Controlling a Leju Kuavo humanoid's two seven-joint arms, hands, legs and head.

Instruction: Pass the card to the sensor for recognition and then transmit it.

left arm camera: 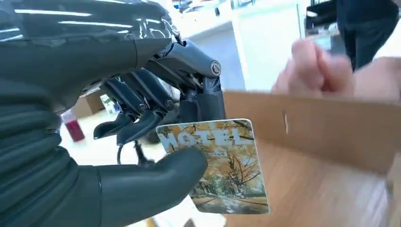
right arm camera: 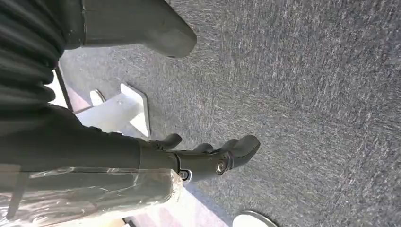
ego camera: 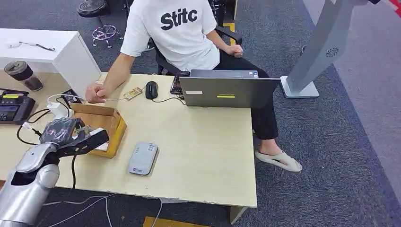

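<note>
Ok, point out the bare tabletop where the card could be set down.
Free: the wide bare stretch of table right of the grey card reader, in front of the laptop. Crowded: the left end, with the cardboard box, cables, the left robot hand holding the card, and a person's hand.

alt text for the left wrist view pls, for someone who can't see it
The robot's left hand pinches a card printed with autumn trees between its thumb and dark fingers, just over an open cardboard box. A person's blurred hand rests on the box's far wall.
</note>
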